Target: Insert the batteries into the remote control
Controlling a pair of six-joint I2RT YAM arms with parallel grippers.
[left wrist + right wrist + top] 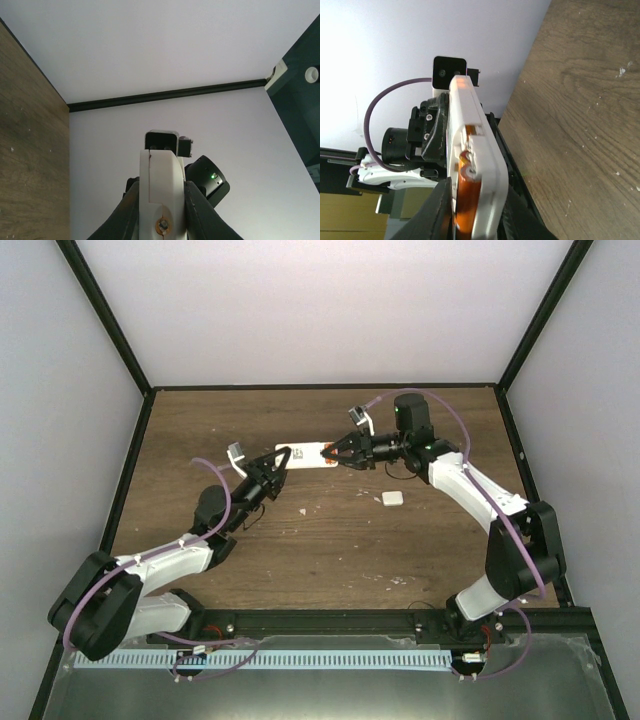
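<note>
The white remote control (306,453) is held in the air between both grippers, over the far middle of the table. My left gripper (279,462) is shut on its left end; in the left wrist view the remote (160,180) stands end-on between my left gripper's (161,205) fingers. My right gripper (336,452) is partly open around its right end. In the right wrist view the remote (470,115) shows its open back, with the orange batteries (467,195) lying in the compartment between my right gripper's (475,205) fingers.
A small white square piece (392,499) lies on the brown wooden table (330,550), to the right of and nearer than the grippers. Black frame posts and white walls enclose the table. A metal tray (320,680) runs along the near edge.
</note>
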